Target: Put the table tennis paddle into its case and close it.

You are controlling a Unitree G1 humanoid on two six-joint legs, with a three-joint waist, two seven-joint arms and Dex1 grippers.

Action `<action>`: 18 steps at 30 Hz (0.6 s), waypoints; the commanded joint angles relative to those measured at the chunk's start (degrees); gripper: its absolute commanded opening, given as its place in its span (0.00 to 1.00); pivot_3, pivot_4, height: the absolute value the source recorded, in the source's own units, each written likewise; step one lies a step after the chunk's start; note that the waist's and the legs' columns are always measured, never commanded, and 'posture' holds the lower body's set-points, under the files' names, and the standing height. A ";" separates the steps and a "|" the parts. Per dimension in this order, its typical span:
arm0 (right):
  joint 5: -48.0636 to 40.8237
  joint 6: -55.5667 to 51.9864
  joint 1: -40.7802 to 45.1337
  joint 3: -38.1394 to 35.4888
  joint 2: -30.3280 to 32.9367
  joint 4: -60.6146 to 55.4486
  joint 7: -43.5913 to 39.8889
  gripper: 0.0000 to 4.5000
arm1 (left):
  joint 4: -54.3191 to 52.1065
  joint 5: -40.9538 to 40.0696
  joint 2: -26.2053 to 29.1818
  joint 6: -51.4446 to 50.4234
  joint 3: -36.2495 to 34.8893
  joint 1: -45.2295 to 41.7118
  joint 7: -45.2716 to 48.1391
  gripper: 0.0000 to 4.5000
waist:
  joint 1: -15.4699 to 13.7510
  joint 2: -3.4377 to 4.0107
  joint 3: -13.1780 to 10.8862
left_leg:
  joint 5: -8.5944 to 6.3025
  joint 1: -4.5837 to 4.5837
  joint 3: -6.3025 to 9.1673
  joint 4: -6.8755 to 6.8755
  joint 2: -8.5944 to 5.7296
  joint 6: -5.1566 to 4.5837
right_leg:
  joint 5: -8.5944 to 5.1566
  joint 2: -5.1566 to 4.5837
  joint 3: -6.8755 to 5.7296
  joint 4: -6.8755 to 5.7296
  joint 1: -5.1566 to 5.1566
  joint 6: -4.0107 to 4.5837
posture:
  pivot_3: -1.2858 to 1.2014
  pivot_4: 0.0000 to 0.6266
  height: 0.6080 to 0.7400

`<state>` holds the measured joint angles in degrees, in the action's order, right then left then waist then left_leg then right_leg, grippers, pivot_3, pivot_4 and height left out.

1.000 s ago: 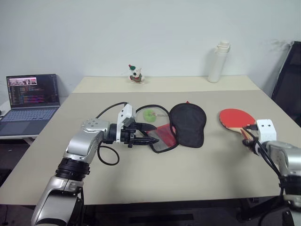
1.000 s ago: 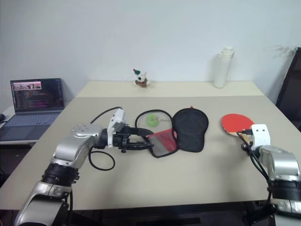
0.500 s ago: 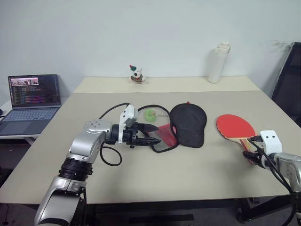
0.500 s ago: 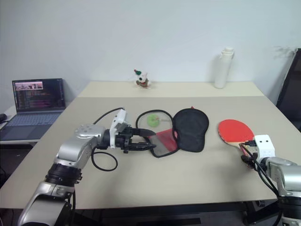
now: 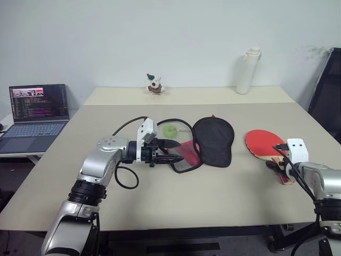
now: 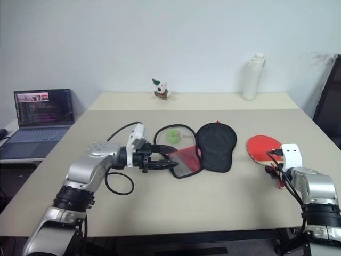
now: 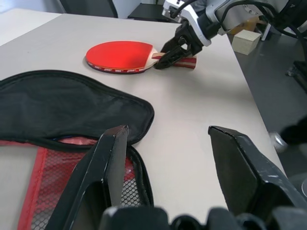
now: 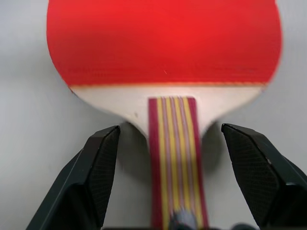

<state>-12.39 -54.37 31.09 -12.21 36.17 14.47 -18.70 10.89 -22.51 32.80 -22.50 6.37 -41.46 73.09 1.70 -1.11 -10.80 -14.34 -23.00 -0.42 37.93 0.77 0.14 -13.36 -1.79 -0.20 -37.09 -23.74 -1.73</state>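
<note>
The right gripper [image 8: 167, 167] has been brought back up to the striped wooden handle of the red-faced table tennis paddle [image 5: 263, 143], fingers spread astride it, nothing clamped yet. At the left, the red-and-black soft zip case [image 5: 205, 144] lies open for loading, the parted fingers of the left gripper [image 5: 171, 151] hovering above its mesh side.

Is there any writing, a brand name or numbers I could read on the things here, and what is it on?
No text here can be read.
Laptop: its screen shows lines of text and small images, too small to read.
Case: no readable logo or label on the black fabric or the red mesh side.
Table tennis paddle: plain red face, striped handle, no lettering visible.
White bottle: no label that can be made out.
</note>
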 commanded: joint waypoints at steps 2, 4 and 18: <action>0.79 1.28 1.27 -0.04 -0.08 2.35 0.37 0.74 | -2.88 -0.81 1.13 -0.27 -1.85 0.15 -0.46 0.65 | 0.05 -0.01 0.00 | 0.00 0.06 -0.04 0.02 0.01 0.00 | 0.01 0.00 0.05 -0.05 0.02 -0.01 | 0.52 0.24 1.00; 0.51 0.57 1.44 -0.49 -0.29 2.79 0.70 0.64 | -3.02 -0.82 1.20 -0.37 -1.87 0.23 -0.57 0.65 | 0.01 -0.01 0.01 | 0.00 0.08 -0.03 0.05 0.01 0.00 | 0.03 0.00 0.05 -0.08 0.05 -0.01 | 0.52 0.24 1.00; -1.41 -0.80 5.71 -6.05 -3.60 -3.99 7.35 0.25 | -7.95 -2.45 2.81 -3.30 -4.57 5.41 -3.65 0.65 | -0.03 -0.03 0.02 | 0.01 0.12 -0.06 0.08 -0.01 0.01 | 0.08 -0.16 0.09 -0.04 0.12 -0.09 | 0.52 0.24 1.00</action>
<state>-12.86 -54.85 33.51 -15.27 32.21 15.70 -12.76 5.83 -23.75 34.75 -25.58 3.98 -36.02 70.08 1.67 -1.14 -10.78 -14.33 -22.93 -0.48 37.99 0.76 0.15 -13.29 -1.95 -0.11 -37.12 -23.69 -1.81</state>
